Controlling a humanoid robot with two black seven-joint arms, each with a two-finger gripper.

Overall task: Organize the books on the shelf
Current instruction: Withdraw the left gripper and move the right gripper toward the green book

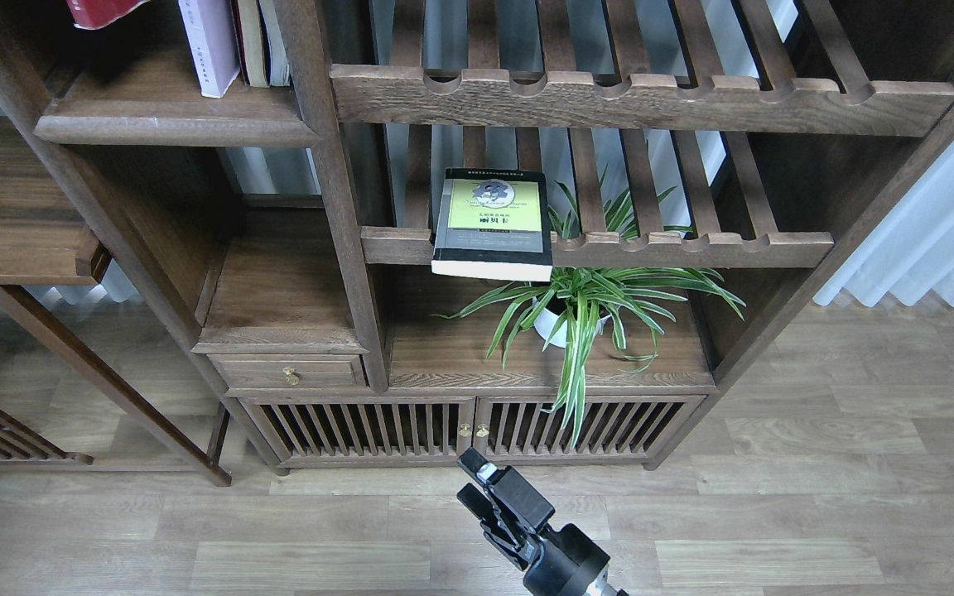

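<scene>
At the far left, the solid dark-brown wooden plank shelf with the thick rounded front lip (171, 128) already carries part of the load. A thick red paperback (100, 10) shows only as a corner at the top edge of the view, so whether it stands straight or leans cannot be told for sure. Just to its right the white-lavender paperback (208, 45) stands upright with its spine facing out, and two or three slimmer volumes (260, 41) stand just beside it against the upright post. Only one of the three books can therefore be called placed with confidence.

Moving right, the black paperback with the yellow-green cover panel (493, 222) is not yet on that shelf. It lies flat, cover up, on the lower slatted rack with the notched front rail (676, 247), its near edge hanging over the rail above the green spider plant in a white pot (580, 310). This is a piece of work still open: by the look of it, the book has to be lifted from the rack and stood with the others on the plank shelf, well apart to the upper left.

At the bottom centre, one black arm rises above the wooden floor, its hand (485, 488) empty with the fingers parted narrowly; it appears to be the right one. It is well short of the book. The other hand is out of view.
</scene>
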